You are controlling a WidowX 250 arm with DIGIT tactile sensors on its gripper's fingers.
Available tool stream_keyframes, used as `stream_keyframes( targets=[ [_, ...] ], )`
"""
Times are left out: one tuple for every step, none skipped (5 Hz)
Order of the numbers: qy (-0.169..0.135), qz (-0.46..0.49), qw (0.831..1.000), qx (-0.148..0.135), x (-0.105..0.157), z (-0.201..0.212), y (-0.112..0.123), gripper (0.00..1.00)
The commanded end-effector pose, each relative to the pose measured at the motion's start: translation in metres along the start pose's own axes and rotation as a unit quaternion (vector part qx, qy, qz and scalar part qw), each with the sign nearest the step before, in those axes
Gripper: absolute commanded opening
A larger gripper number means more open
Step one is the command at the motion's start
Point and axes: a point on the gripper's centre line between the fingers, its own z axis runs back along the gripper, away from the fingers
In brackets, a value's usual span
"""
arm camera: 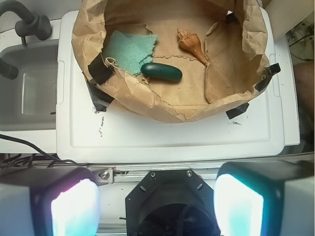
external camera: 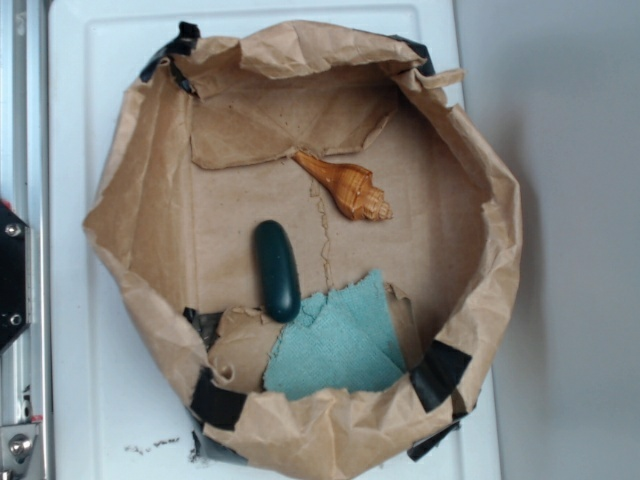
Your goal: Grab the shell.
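Board (arm camera: pixel 172 142), white and flat with a raised rim, takes up most of the wrist view and stretches away ahead of the gripper (arm camera: pixel 157 204). On its far half sits a crumpled brown paper basin (arm camera: pixel 162 105), its walls turned up all round and held with strips of black tape (arm camera: pixel 101 73). The gripper hangs well short of the basin, over the metal rail at the near edge of the board, with its two pale fingers (arm camera: pixel 74 209) spread wide apart and nothing between them.

Inside the basin, a teal cloth (arm camera: pixel 129 49) lies ahead and to the left of the gripper, against the paper wall. A dark green capsule (arm camera: pixel 161 72) lies just right of the cloth, almost straight ahead of the gripper, its left end touching the cloth's edge. The shell (arm camera: pixel 192 45), glossy orange-brown with ribbed whorls, lies beyond the capsule and a little to the right, apart from it on bare paper, its pointed tail angled toward the gripper's right. In the exterior view the shell (external camera: pixel 345 185) lies flat, clear of the capsule (external camera: pixel 276 270) and the cloth (external camera: pixel 340 345).
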Motion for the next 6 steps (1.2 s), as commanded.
stream_keyframes(
  targets=[
    [0.000,0.000,1.000,0.000,0.000,0.000,0.000,1.00],
    [-0.003,-0.060,0.997,-0.051,0.030,0.022,0.006,1.00],
    [0.008,-0.114,0.992,-0.059,0.063,0.017,0.002,1.00],
    [0.044,-0.149,0.983,-0.096,0.088,0.006,0.009,1.00],
    [0.044,-0.149,0.983,-0.096,0.088,0.006,0.009,1.00],
    [0.044,-0.149,0.983,-0.096,0.088,0.006,0.009,1.00]
  ],
)
